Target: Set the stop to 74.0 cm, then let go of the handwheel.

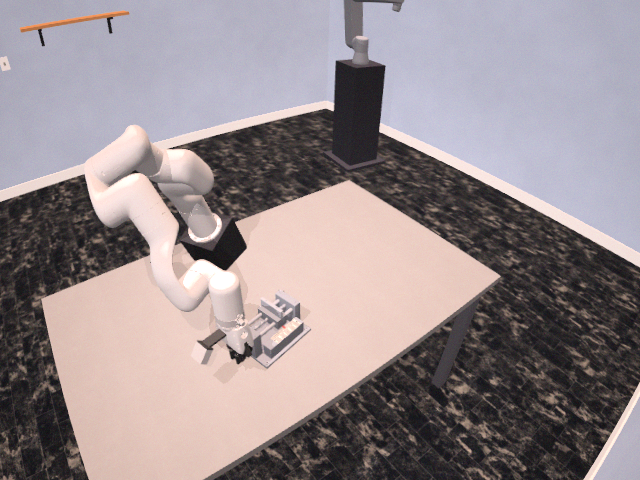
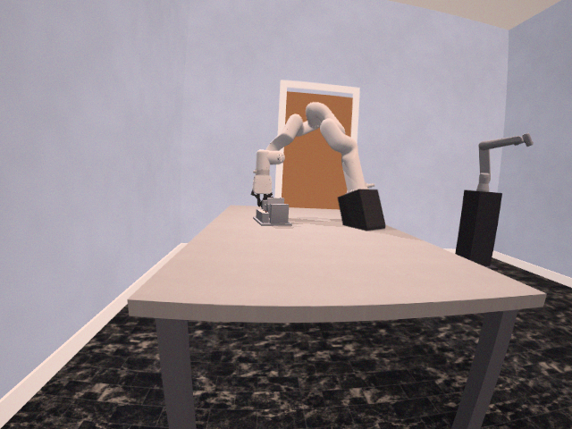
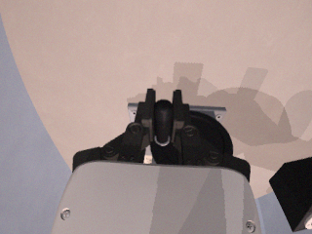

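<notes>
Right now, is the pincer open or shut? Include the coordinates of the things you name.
Shut on the black handle (image 3: 164, 117): in the wrist view, the pincer (image 3: 164, 100) has a finger close against each side.
</notes>
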